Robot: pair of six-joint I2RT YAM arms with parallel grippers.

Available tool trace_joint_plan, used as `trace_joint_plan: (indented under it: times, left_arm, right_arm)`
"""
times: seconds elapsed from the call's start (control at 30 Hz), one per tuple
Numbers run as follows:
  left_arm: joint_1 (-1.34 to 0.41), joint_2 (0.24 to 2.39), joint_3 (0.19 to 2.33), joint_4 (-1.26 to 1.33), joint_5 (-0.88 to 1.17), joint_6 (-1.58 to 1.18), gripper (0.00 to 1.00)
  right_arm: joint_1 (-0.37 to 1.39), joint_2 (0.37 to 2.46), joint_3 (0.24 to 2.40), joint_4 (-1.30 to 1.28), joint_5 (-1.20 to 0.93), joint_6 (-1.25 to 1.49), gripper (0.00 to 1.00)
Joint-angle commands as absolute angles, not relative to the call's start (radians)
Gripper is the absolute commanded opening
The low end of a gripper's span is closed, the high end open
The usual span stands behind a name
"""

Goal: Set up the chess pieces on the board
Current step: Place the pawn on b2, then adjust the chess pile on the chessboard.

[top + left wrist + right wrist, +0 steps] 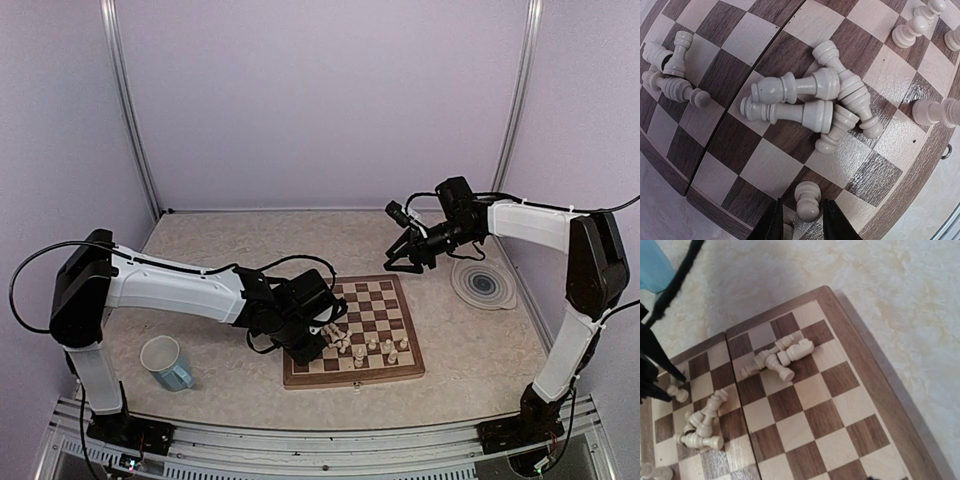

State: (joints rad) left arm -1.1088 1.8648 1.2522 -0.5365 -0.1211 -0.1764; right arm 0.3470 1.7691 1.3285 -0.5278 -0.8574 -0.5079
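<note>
A: Status on the setup? Top view first.

B: Under halfway, I'm judging. The board is sitting mid-surface. About 5 chess pieces are standing in the 2 near rows, right half. The left tool is working low over the near-left squares. The right tool is hovering over the far-right corner, near the plate. Released or clenched, I cannot tell from here. The cup is sitting well apart on the left.

A: Is the left wrist adding anything?

B: Yes, it's resolving what the top view is blurring. A pile of about 5 pieces is lying crossed on itself, and a smaller group of 3 is lying past the fold seam. A pawn is standing upright between the left tool's fingers. The jaws are standing parted with a gap on either side, so it's released and grasping nothing.

A: Right wrist?

B: Its own fingers aren't showing, so no help on its state. It's covering squares the left wrist isn't reaching, and those are carrying nothing. It's also showing what looks like a knight lying in the smaller group.

A: What's remaining?

B: Roughly 8 lying pieces are needing to be stood and placed. Whether the standing ones are in the right order is too small to tell.
</note>
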Motion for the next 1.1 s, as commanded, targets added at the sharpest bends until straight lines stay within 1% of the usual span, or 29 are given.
trace_joint_plan:
  times: [0.0,0.17,0.43,0.7,0.83,1.07]
  left_arm:
    - [-1.118,1.874,1.288,-0.536,-0.134,-0.177,0.31]
    - [-1.116,1.833,1.288,-0.477,-0.111,-0.172,0.36]
    - [-1.066,1.763,1.290,-0.396,-0.072,-0.177,0.38]
    - [-0.953,1.627,1.141,-0.233,-0.006,-0.274,0.41]
    - [-0.923,1.565,1.075,-0.174,0.022,-0.319,0.41]
    - [-0.882,1.517,1.008,-0.121,0.041,-0.358,0.42]
  right_arm:
    - [0.353,1.784,1.328,-0.547,-0.879,-0.518,0.56]
    - [0.362,1.809,1.338,-0.568,-0.867,-0.555,0.55]
    - [0.454,1.873,1.374,-0.664,-0.788,-0.697,0.52]
    - [0.602,1.959,1.405,-0.730,-0.610,-0.892,0.55]
    - [0.655,1.990,1.412,-0.727,-0.556,-0.922,0.55]
    - [0.701,2.036,1.448,-0.746,-0.502,-0.960,0.56]
